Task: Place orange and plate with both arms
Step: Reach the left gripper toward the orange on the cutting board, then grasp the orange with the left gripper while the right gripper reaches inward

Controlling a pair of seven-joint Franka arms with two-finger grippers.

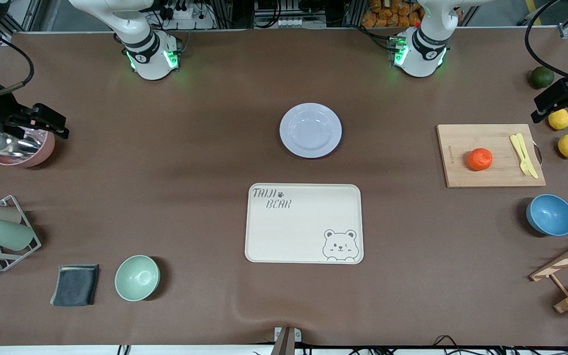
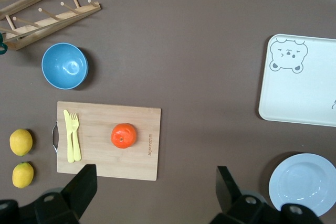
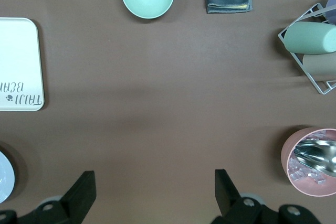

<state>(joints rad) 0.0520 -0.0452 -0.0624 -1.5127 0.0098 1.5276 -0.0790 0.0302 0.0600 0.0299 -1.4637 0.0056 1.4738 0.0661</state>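
Lying nearest the front camera among the central things, the cream bear-print tray (image 1: 303,223) is sitting flat on the brown counter (image 1: 205,148) and serves as the landmark for the rest. Farther from the camera than the tray, and a little apart from it, the plate (image 1: 310,130) is resting upright on the counter with nothing on it. Toward the left arm's end of the counter from the tray, a wooden cutting board (image 1: 491,155) is lying flat; the orange (image 1: 479,159) is sitting on the board, and a yellow fork and knife (image 1: 523,155) are lying side by side on the same board, apart from the fruit. A blue bowl (image 1: 550,214) is standing near the board, nearer the camera than it, and two lemons (image 1: 564,133) are lying just past the board's handle end. Toward the right arm's end from the tray, a green bowl (image 1: 137,277) and a folded grey cloth (image 1: 75,284) are sitting close together, and a pink bowl (image 1: 22,148) is holding a metal scoop. The left claw (image 2: 156,188) is hanging wide open and holding nothing, over bare counter beside the board. The right claw (image 3: 155,191) is likewise spread wide and holding nothing, over bare counter near the pink bowl.
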